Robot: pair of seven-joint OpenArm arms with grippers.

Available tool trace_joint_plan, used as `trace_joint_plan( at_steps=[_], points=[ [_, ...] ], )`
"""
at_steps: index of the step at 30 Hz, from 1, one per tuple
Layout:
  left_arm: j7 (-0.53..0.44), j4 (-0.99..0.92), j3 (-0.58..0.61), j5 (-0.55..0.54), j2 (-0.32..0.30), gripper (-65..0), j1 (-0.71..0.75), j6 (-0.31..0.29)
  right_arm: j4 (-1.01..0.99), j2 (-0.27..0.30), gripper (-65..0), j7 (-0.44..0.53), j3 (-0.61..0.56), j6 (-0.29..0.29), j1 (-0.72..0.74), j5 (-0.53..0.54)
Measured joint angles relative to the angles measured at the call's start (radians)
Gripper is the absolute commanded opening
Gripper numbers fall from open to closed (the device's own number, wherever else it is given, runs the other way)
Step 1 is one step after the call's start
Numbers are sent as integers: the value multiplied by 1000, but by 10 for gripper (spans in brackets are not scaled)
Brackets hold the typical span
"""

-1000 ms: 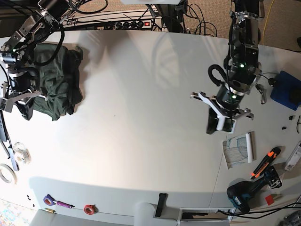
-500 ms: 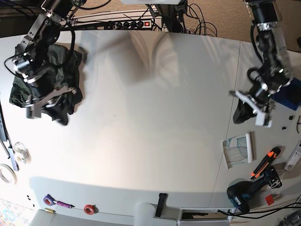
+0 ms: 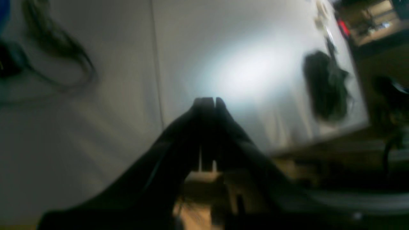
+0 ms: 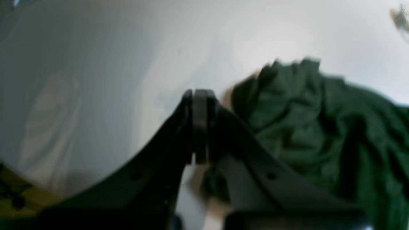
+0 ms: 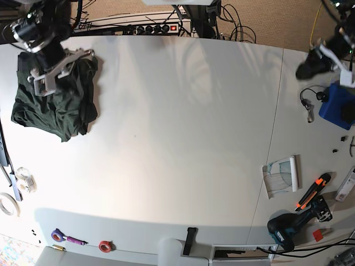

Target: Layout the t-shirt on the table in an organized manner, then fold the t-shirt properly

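Right end effector point(image 4: 199, 94) is pinched closed on nothing, tips well above the t-shirt point(image 4: 319, 127), a folded bundle below it. Left end effector point(image 3: 207, 101) is also closed and empty, well apart from the t-shirt. Risks as I judge them: you pinch several layers at once, so the whole bundle lifts instead of spreading; you drag it off the counter point(image 5: 177, 138) edge, which is near that end effector; the left arm snags the cable point(image 5: 308, 110) just below it. Count: one t-shirt, two end effectors, several cables
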Motion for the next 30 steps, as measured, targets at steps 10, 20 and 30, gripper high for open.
trace_joint_plan(
  at_steps=[10, 20, 30],
  points=[
    [35, 0, 24, 2, -60, -650, 274, 0, 0, 3, -650, -147, -3, 0, -237, 132],
    [-42, 0, 410, 112, -163, -650, 409, 1, -2, 138, -650, -187, -134, -1, -454, 146],
    [-486, -32, 727, 728, -181, -650, 354, 8, -412, 221, -650, 17, -414, -4, -402, -100]
  ],
)
